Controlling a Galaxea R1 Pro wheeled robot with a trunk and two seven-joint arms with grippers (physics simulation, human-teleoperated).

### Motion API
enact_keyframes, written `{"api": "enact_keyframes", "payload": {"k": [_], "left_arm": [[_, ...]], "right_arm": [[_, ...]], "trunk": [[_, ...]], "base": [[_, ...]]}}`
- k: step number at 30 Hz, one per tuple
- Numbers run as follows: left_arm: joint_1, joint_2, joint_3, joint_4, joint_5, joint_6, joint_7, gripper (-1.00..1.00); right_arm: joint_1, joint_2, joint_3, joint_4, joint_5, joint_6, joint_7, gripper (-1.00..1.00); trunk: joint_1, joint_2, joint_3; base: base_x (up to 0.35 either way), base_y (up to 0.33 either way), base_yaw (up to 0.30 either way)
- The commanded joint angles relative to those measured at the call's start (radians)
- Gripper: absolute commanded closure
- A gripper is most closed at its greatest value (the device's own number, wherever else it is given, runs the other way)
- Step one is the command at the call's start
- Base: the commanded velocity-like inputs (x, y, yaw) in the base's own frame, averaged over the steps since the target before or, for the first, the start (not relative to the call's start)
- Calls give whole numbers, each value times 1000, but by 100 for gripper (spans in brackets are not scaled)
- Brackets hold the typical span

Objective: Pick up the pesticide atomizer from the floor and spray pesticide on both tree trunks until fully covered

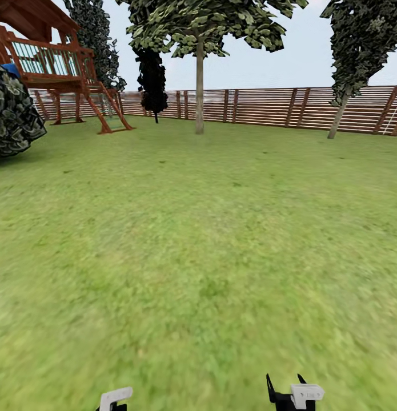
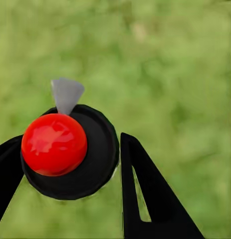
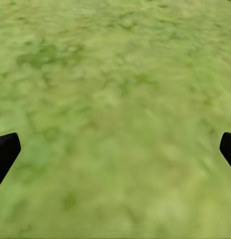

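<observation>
In the left wrist view, the pesticide atomizer, a black bottle with a red cap and a small grey nozzle, sits between the black fingers of my left gripper, which is shut on it above the grass. That gripper's white housing peeks in at the bottom of the head view. My right gripper stands open and empty, its fingertips far apart over the lawn. Far ahead, one tree has a straight pale trunk. A second tree's trunk leans at the far right by the fence.
A brown slatted fence closes the far side of the lawn. A wooden play tower stands at the back left, with a round dark bush beside it and a black-leaved tree near the fence. Open grass stretches ahead.
</observation>
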Motion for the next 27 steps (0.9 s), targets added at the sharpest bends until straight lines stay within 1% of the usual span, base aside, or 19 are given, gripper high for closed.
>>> {"api": "enact_keyframes", "payload": {"k": [1,27], "left_arm": [[0,0,0,0,-1,0,1,100],[0,-2,0,0,-3,0,1,100]], "right_arm": [[0,0,0,0,0,0,0,-100],[0,1,0,0,0,0,0,-100]], "trunk": [[0,0,0],[0,0,0]], "base": [[338,0,0],[338,0,0]]}}
